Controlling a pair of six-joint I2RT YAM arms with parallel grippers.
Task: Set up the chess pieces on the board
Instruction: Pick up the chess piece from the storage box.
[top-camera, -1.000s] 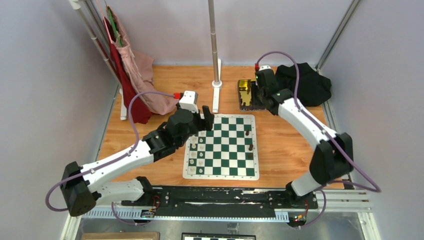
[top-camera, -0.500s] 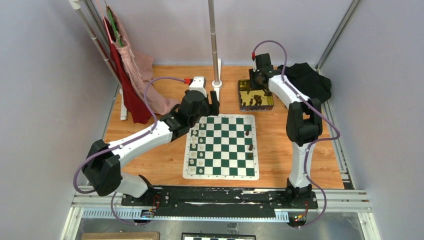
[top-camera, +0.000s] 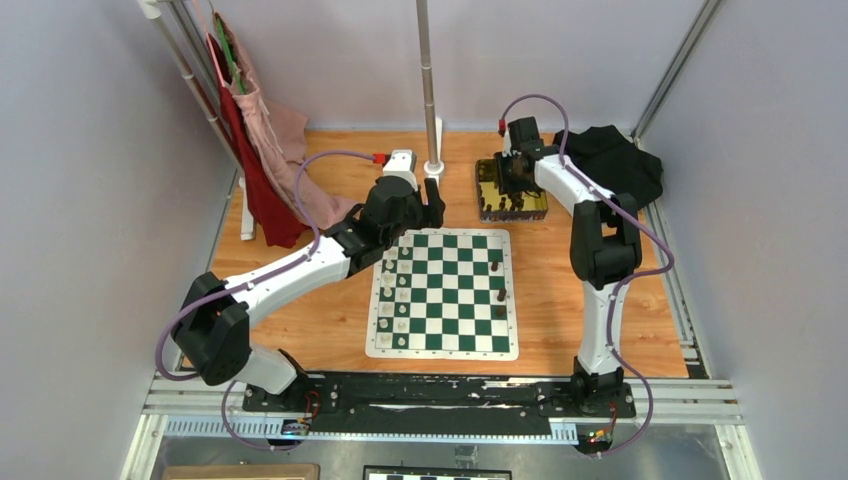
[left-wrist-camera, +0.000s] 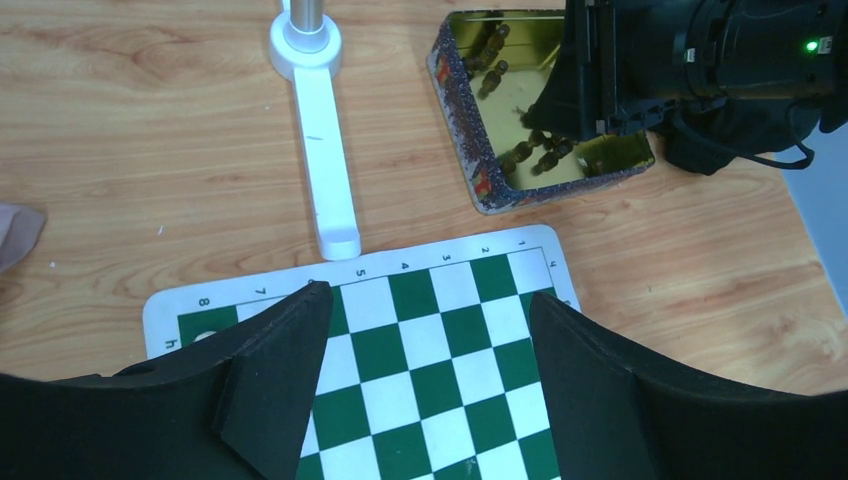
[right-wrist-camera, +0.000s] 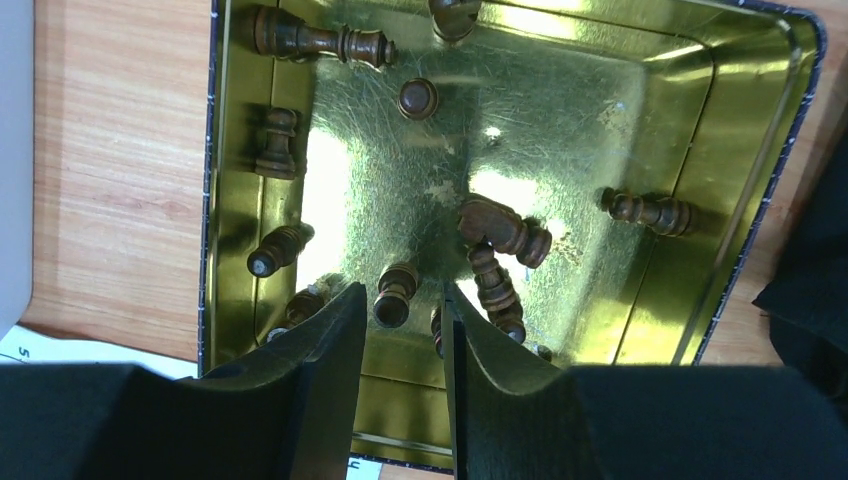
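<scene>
Right gripper (right-wrist-camera: 403, 300) shifted above tin (right-wrist-camera: 600, 110) — jaws part-open astride a chess piece (right-wrist-camera: 393, 293); left gripper (left-wrist-camera: 428, 300) gapes empty.

One board (top-camera: 450, 300), one gold tin (right-wrist-camera: 600, 110)

Board (left-wrist-camera: 430, 340) border: 8, 7, 5–1, h

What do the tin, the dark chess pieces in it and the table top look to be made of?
Tin: looks like thin metal, glossy gold inside, mirror-like glare. Dark chess pieces: probably turned wood, brown, slight sheen; plastic possible. Table top: wood or laminate, matte, visible grain.
</scene>
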